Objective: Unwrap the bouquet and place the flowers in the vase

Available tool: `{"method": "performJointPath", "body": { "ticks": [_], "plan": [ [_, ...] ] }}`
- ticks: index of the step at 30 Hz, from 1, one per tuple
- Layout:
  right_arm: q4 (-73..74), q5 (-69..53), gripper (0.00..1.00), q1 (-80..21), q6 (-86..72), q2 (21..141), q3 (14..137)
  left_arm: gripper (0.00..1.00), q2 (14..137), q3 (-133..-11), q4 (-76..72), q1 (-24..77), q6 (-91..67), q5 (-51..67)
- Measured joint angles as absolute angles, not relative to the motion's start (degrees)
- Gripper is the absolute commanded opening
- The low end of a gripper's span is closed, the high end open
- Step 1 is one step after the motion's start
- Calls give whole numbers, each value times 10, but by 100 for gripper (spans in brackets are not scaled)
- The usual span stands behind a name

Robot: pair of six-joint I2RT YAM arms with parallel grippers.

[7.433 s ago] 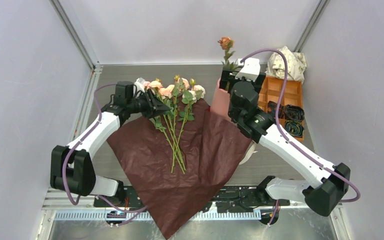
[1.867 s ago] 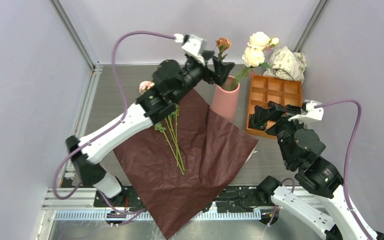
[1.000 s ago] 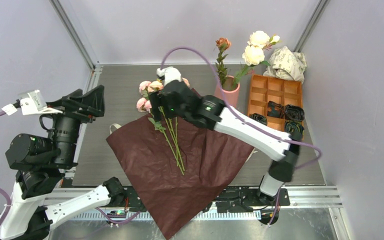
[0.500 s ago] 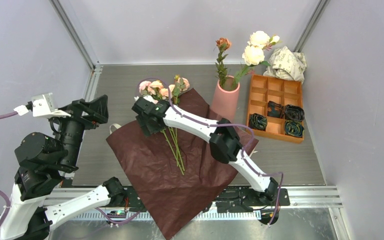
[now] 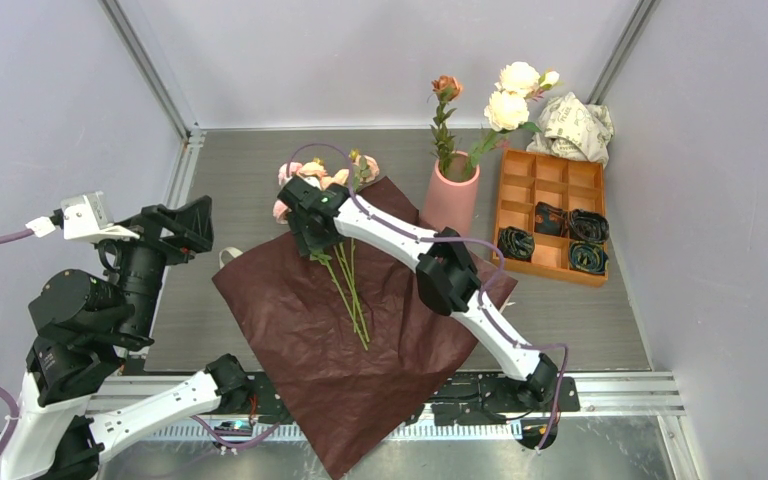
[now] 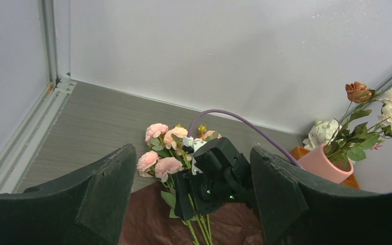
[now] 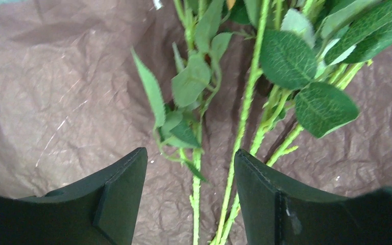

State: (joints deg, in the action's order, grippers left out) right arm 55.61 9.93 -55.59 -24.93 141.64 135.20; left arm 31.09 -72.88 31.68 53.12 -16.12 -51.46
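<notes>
Broadly, the grey table (image 5: 240, 160) fills the middle of the top view, and the dark red paper (image 5: 400, 330) lies spread flat across its centre, one corner hanging over the bottom edge.

The left arm (image 5: 90, 320) stands raised at the lower left of the frame. The right arm (image 5: 460, 290) stretches from the lower right diagonally up and left over the paper.

An orange tray (image 5: 535, 190) sits at the upper right with black coiled items (image 5: 570, 240) in its lower compartments. A crumpled white paper ball (image 5: 575, 125) rests just above it, in the corner.

The pink vase (image 5: 450, 200) stands upright just left of the tray, touching the paper's upper edge, and holds an orange rose (image 5: 448, 86) and cream roses (image 5: 515, 85).

The remaining flowers (image 5: 350, 290) lie on the paper left of centre, stems pointing down the frame and pink blooms past the paper's upper edge.

The right gripper (image 7: 190, 158) points down onto these stems, its jaws apart with several green stems and leaves in the gap. The wrist view shows no finger pressing a stem.

The left gripper (image 6: 192, 153) hangs high at the left, jaws wide apart and holding nothing.
</notes>
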Motion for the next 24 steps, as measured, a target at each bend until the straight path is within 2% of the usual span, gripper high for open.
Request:
{"method": "performJointPath", "body": {
  "ticks": [7,24],
  "plan": [
    [550,91,61,-547,-248,1457,1376,83,311,-729,317,531,-161,-515],
    [542,79,19,-550,-246,1479,1377,83,322,-721,319,531,-161,-520]
  ]
}}
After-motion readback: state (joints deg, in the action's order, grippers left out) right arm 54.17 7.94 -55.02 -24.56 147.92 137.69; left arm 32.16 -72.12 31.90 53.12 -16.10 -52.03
